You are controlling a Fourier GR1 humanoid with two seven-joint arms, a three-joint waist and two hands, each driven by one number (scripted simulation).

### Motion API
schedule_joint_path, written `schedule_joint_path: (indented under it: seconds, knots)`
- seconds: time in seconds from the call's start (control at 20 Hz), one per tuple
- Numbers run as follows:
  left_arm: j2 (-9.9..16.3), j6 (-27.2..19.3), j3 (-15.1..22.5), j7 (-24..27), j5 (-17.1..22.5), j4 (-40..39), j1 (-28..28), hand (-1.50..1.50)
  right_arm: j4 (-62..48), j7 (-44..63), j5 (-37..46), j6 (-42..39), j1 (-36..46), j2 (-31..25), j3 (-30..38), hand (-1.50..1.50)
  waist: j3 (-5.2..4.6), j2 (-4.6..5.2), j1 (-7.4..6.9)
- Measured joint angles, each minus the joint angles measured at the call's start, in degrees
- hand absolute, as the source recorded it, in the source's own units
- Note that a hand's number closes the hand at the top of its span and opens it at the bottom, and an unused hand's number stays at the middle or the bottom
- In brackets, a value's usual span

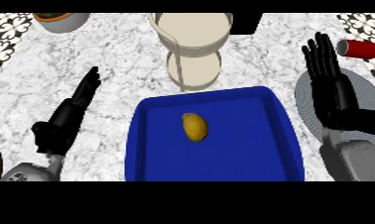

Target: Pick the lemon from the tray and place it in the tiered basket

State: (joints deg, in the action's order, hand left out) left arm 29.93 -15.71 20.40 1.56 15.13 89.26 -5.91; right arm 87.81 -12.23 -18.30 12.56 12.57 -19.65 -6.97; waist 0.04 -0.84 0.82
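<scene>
Right hand (333,91): black, on a grey forearm entering from the lower right edge; fingers straight and pointing up, palm showing, holding nothing. It stands above the rim of a grey plate (306,100) lying under and behind it on the counter.

Left hand (70,114): black, at the lower left on its own grey forearm; fingers extended and slanting up toward the right, nothing in them.

Tray (282,134): blue, rectangular with rounded corners and a raised rim, lying between the two hands and reaching the lower edge of the view. Its right rim is just beside the right forearm; its left rim is near the left hand, apart from it.

Lemon (194,126): yellow, oval, lying on the tray floor a little left of the tray's centre. It sits to the left of the right hand and lower than its fingertips, well apart from it; it is to the right of the left hand, also untouched.

Tiered basket (192,37): cream-coloured, two round tiers, beyond the tray's far rim, up and left of the right hand.

Red can (356,48): on its side, just right of the right fingertips, at the view's edge.

Bowl (60,21): grey with dark contents, far beyond the left hand.

Dark block (246,22): just right of the basket's upper tier.

Counter (117,64): white marble with grey veining; patterned tile shows at both far corners.
</scene>
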Motion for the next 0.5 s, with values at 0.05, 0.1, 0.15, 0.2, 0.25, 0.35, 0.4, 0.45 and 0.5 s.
schedule_joint_path:
  seconds: [0.05,0.1,0.15,0.2,0.25,0.35,0.4,0.45,0.5]
  knots:
    - [-0.12,0.43,-0.64,-0.12,0.24,-0.49,-0.47,0.00,0.49,0.39,0.18,-0.49,0.46,0.41,-0.77,1.50,0.01,0.18,-0.15]
    - [-0.34,0.38,-0.83,-0.26,0.30,-0.65,-0.58,0.00,0.87,-0.02,0.38,-1.63,0.59,1.46,-2.69,1.50,0.00,0.33,-0.45]
    - [-0.36,0.67,-1.22,-0.73,0.84,-0.74,-0.92,0.00,1.12,0.11,0.76,-2.84,1.63,2.56,-5.08,1.50,-0.01,0.49,-1.02]
    - [-0.62,0.63,-1.58,-1.29,1.34,-1.06,-1.24,0.00,1.87,0.67,0.89,-4.48,2.71,3.53,-7.74,1.50,-0.04,0.60,-1.49]
    - [-0.68,0.95,-1.89,-1.77,2.00,-1.20,-1.37,0.00,2.50,1.15,1.05,-6.10,3.86,4.87,-10.73,1.50,-0.07,0.69,-2.30]
    - [-0.98,1.13,-2.30,-2.80,3.15,-1.63,-1.04,0.00,2.01,3.01,4.91,-7.07,5.65,3.67,-14.76,1.50,-0.51,0.57,-3.07]
    - [-1.23,1.14,-2.53,-3.23,3.79,-1.85,-0.62,0.00,0.78,5.27,7.67,-4.33,5.20,3.57,-15.77,-1.50,-0.57,0.54,-2.79]
    - [-1.43,1.26,-2.82,-3.71,4.44,-2.14,-0.46,0.00,-0.45,7.62,9.62,-1.45,4.55,4.80,-16.99,-1.50,-0.53,0.61,-2.53]
    - [-1.59,1.35,-3.18,-4.35,5.04,-2.41,-0.64,0.00,-1.44,9.66,11.27,1.33,3.89,6.81,-18.58,-1.50,-0.46,0.67,-2.26]
